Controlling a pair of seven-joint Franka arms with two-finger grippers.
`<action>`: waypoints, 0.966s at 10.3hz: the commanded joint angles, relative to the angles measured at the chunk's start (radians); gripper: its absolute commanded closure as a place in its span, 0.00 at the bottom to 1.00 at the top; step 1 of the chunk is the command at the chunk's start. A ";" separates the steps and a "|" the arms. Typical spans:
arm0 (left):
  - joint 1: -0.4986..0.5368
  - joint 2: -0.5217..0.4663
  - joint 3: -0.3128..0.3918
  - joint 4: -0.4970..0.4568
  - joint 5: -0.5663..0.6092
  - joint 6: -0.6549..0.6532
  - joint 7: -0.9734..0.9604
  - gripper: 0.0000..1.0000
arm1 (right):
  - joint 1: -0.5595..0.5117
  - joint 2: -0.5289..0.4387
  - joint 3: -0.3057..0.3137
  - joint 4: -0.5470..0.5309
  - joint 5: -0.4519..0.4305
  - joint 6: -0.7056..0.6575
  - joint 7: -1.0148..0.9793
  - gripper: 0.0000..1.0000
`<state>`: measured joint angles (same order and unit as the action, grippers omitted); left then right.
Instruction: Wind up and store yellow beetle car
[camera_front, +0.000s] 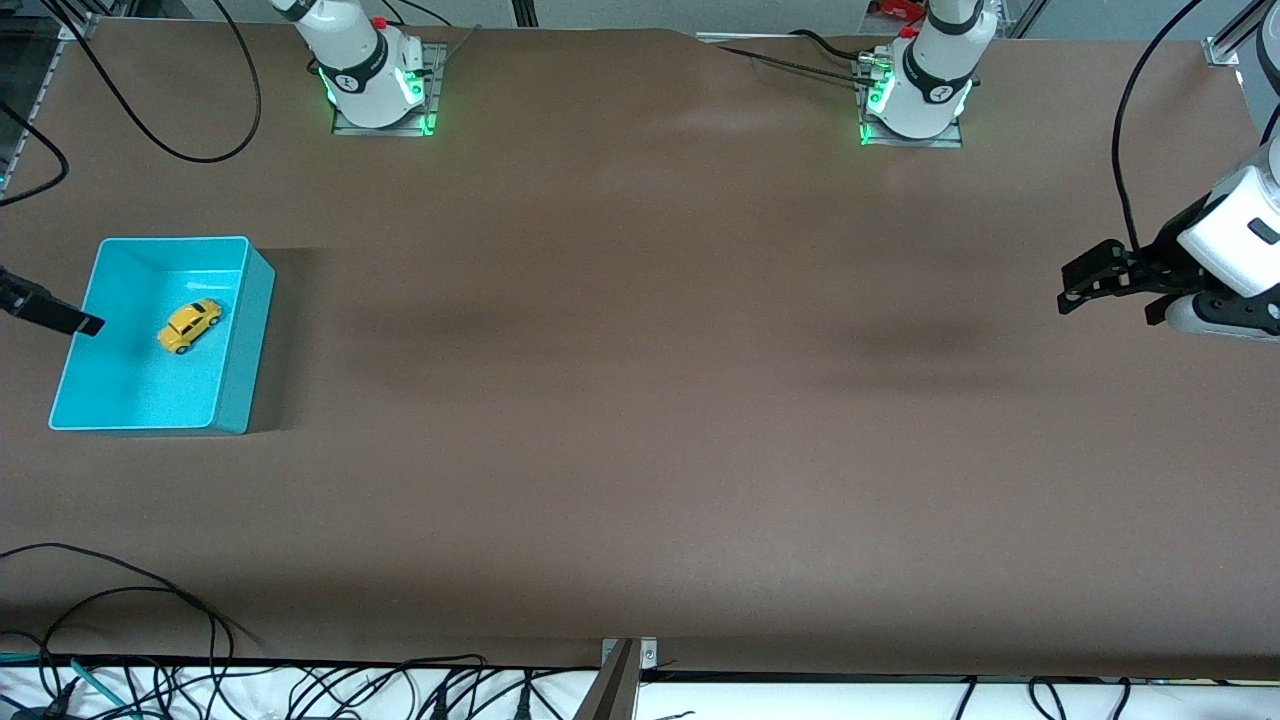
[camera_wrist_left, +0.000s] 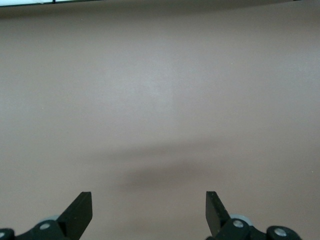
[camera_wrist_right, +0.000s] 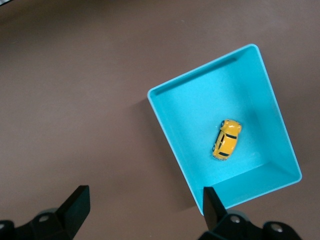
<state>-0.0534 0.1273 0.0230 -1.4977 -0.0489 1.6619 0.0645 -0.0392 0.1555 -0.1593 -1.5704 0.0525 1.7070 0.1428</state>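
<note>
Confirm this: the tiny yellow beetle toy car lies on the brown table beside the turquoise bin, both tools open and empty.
Wrong about the spot: the tiny yellow beetle toy car lies inside the turquoise bin, as the right wrist view shows. Left tool and right tool are open and empty.

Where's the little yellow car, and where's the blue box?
yellow beetle car (camera_front: 190, 325), front view, in the turquoise bin.
turquoise bin (camera_front: 246, 330), front view, on the left side of the table.

Even overhead light, no harsh glare. Table (camera_front: 640, 420) carries soft, diffuse arm shadows; a blurred dark smear lies ahead of the left gripper (camera_wrist_left: 149, 212) jaws. Turquoise bin (camera_front: 240, 330) casts a crisp shadow toward mid-table. Focus sharp; green base LEDs bloom slightly.
</note>
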 joint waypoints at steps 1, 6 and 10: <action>-0.002 -0.009 -0.001 -0.003 0.024 0.001 -0.006 0.00 | -0.007 -0.080 0.040 -0.060 0.007 -0.007 -0.147 0.00; -0.003 -0.009 -0.003 -0.003 0.024 0.001 -0.006 0.00 | 0.050 -0.120 0.053 -0.053 -0.077 -0.099 -0.154 0.00; -0.002 -0.009 -0.001 -0.003 0.024 0.001 -0.006 0.00 | 0.050 -0.119 0.060 -0.034 -0.062 -0.121 -0.154 0.00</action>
<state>-0.0535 0.1273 0.0230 -1.4978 -0.0488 1.6618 0.0645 0.0102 0.0579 -0.1047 -1.5982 -0.0080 1.5993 0.0012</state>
